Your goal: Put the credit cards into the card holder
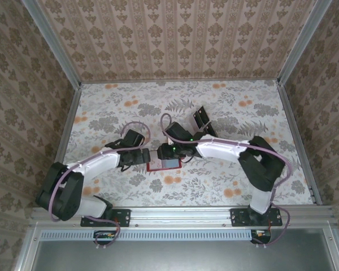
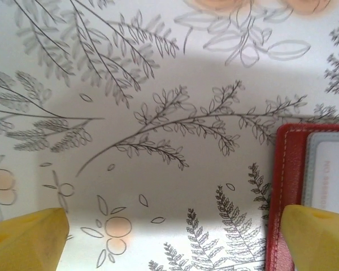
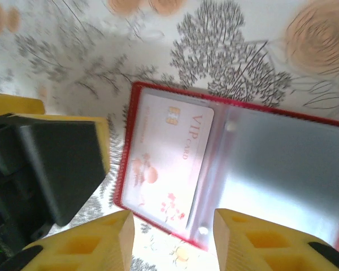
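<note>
1. The left gripper has its yellow fingers spread wide apart, with bare floral worktop between them.
2. The card holder is red and lies open and flat on the worktop, at the right-hand finger of the left gripper. That fingertip overlaps the holder's stitched edge in the left wrist view. Whether they touch cannot be told.
3. A credit card, pale pink and marked VIP, sits in the holder's left clear pocket, just ahead of the right gripper.
4. The right gripper's fingers stand apart and grasp nothing. The holder's near edge lies in the gap.
5. Dark rectangular pieces stand beyond the right gripper, well apart from the holder.
</note>
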Motion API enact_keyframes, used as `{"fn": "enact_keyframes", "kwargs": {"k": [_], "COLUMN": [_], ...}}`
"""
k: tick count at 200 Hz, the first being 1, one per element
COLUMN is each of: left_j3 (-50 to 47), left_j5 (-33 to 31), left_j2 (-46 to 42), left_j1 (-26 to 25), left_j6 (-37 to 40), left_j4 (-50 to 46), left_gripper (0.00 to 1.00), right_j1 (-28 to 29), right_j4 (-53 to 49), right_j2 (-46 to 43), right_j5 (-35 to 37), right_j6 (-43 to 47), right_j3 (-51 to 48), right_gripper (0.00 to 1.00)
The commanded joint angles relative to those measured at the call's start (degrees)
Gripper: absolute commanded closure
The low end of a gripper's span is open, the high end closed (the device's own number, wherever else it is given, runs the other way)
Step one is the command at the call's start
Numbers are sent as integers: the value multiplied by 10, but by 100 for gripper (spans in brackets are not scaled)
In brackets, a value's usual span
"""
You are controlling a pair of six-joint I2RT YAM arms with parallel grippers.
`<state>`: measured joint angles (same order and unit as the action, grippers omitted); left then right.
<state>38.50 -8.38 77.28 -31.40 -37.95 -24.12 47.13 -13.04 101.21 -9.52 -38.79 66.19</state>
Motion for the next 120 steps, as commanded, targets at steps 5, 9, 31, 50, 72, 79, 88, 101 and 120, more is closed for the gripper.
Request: {"fn": "enact_keyframes", "kwargs": {"k": [5,9,31,50,72,79,88,101,120], "left_j3": [25,25,26,24,22,22,20,19,17], "left_j5": [8,12,31,37,36,36,36,35,36], "left_j2": [-26,-27,-25,-22,-17,-14,-12,-6,1], "left_j1": [4,4,0,-7,-20,-23,-27,-32,-39], "left_j6": [22,24,23,20,15,13,11,7,5], "left_j4": [-20,-20,-14,-7,0,3,7,12,17], "left_gripper": [0,0,0,0,0,0,0,0,0], "right_j1": [-1,-2,-4,-5,-8,-7,-7,-9,-8], "right_j4": [-62,-64,-61,-49,-25,-19,-12,-1,4], "right_j2": [-42,-46,-58,-59,-49,-44,-38,-31,-23], "right_j5": [90,97,107,100,73,69,67,65,61], "right_j6": [-5,-6,-19,-34,-46,-48,-50,-51,-51], "right_j3": [-31,-36,-62,-80,-94,-96,-99,-102,-100], "right_gripper": [56,56,56,57,59,59,59,60,61]}}
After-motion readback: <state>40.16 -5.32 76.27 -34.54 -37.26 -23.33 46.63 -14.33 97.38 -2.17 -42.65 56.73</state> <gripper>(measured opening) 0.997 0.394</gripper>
